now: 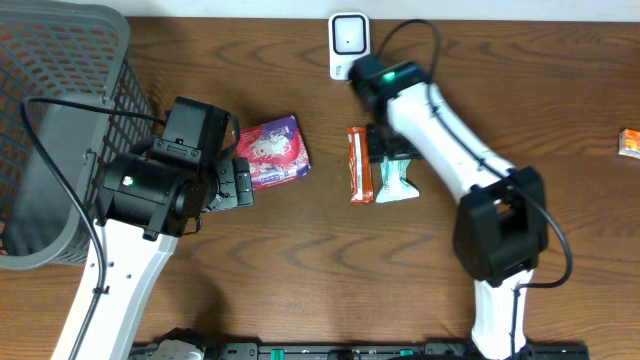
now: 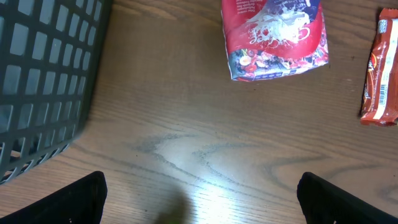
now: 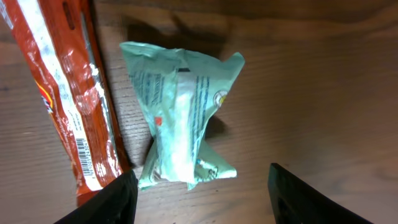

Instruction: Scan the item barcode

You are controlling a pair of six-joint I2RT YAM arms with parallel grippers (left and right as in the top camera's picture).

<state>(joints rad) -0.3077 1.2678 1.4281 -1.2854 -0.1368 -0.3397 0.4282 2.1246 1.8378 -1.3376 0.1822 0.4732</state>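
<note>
While the right tool [image 3: 200, 177] hangs open and empty, the green packet [image 3: 180, 118] lies just ahead.
Its long axis runs roughly square to the tool's closing line.

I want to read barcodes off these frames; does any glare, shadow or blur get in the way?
Left wrist view: a pale glare patch on the table, clear of the red pouch; the tool fingers are dark and blurred. Right wrist view: the green packet casts a shadow above it; the orange bar shows its barcode, slightly soft. Overhead view: even light, no barcode legible.
</note>
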